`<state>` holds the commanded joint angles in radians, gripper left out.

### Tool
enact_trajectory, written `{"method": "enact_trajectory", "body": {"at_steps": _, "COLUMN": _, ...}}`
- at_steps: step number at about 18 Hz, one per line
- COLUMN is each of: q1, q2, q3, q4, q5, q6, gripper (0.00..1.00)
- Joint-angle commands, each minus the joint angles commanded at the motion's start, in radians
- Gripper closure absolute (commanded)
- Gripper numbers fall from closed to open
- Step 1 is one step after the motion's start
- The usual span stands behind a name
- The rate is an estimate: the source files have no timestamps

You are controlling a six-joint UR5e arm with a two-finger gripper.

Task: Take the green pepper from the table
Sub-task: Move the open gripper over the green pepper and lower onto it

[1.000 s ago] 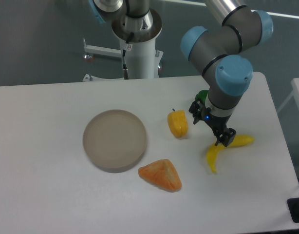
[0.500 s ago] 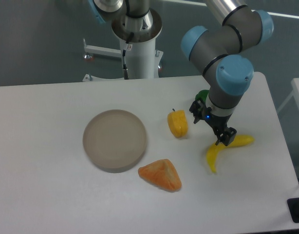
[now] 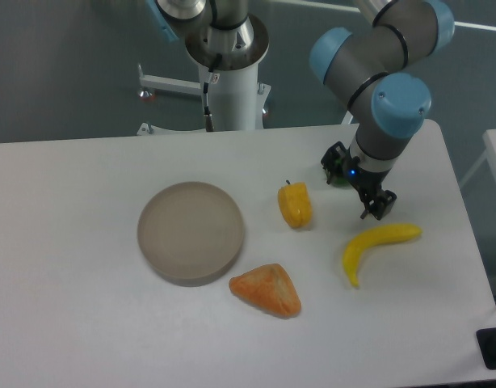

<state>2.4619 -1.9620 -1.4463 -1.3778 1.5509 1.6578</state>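
The green pepper [image 3: 340,179] lies on the white table [image 3: 86,323] at the right rear, mostly hidden behind my gripper; only a small dark green patch shows. My gripper [image 3: 355,188] hangs over it with its jaws apart, one finger [image 3: 332,162] left of the pepper, the other [image 3: 380,207] to the front right. I cannot tell whether the fingers touch the pepper. Nothing is held.
A yellow pepper [image 3: 296,204] lies just left of the gripper. A yellow banana [image 3: 376,245] lies in front of it. An orange wedge-shaped toy [image 3: 266,289] and a round grey-beige plate [image 3: 191,232] are further left. The table's right edge is close.
My gripper has moved back and slightly right, off the banana and over the green pepper, which it now hides more. The banana is fully uncovered.
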Motion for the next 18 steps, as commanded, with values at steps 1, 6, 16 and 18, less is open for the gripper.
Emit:
{"method": "enact_trajectory", "body": {"at_steps": 1, "q1": 0.012, "q2": 0.012, "q3": -0.031, "q4": 0.012, "q5": 0.006, "q6": 0.057, "gripper": 0.00}}
{"method": "enact_trajectory", "body": {"at_steps": 6, "q1": 0.088, "q2": 0.041, "q3": -0.115, "q4": 0.040, "q5": 0.009, "q6": 0.382, "gripper": 0.00}}
{"method": "enact_trajectory", "body": {"at_steps": 16, "q1": 0.107, "q2": 0.078, "q3": -0.259, "q4": 0.094, "q5": 0.011, "q6": 0.494, "gripper": 0.00}}
{"method": "enact_trajectory", "body": {"at_steps": 18, "q1": 0.117, "q2": 0.078, "q3": -0.273, "q4": 0.095, "q5": 0.012, "q6": 0.517, "gripper": 0.00}}
